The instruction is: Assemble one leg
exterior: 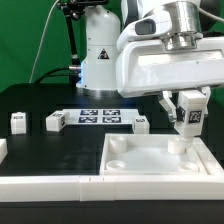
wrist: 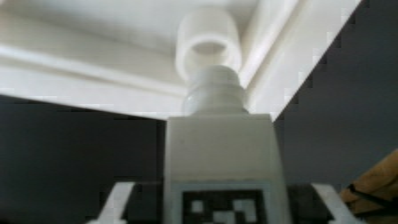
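My gripper (exterior: 189, 113) is shut on a leg (exterior: 190, 118), a small white block with a black-and-white tag facing out. It holds the leg just above the near right corner of the large white square panel (exterior: 150, 160). In the wrist view the leg (wrist: 221, 150) stands between my fingers (wrist: 125, 200), its threaded tip close to or touching a round corner socket (wrist: 208, 45) of the panel (wrist: 80, 50). Three other legs lie on the table: one (exterior: 18, 121) at the exterior view's left, one (exterior: 55, 121) beside it, and one (exterior: 142, 123) nearer the panel.
The marker board (exterior: 99, 116) lies flat on the black table behind the panel. A white rail (exterior: 50, 184) runs along the front edge of the table. The arm's white base (exterior: 100, 50) stands behind the marker board.
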`<action>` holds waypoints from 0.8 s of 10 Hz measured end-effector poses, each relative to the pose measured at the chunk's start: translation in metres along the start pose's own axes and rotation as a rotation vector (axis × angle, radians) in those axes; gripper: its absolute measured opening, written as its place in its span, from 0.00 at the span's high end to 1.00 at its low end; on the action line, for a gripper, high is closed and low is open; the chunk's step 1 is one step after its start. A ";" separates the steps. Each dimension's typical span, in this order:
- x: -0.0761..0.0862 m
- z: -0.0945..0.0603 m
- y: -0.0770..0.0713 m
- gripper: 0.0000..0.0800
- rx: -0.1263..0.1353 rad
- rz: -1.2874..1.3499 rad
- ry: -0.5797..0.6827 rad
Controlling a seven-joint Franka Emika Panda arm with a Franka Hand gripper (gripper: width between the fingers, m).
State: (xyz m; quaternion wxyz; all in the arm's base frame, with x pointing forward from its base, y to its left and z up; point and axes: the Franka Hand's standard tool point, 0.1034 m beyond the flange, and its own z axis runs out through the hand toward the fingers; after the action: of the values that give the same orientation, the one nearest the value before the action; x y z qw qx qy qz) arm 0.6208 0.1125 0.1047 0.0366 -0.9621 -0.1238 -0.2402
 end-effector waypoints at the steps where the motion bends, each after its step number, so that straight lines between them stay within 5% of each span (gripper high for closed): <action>1: 0.003 0.002 0.002 0.64 -0.002 -0.001 0.007; 8: -0.004 0.032 0.002 0.64 0.005 0.005 -0.002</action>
State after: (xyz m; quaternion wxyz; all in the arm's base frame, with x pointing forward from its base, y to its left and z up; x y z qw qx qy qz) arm 0.6323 0.1136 0.0740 0.0393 -0.9625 -0.1222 -0.2390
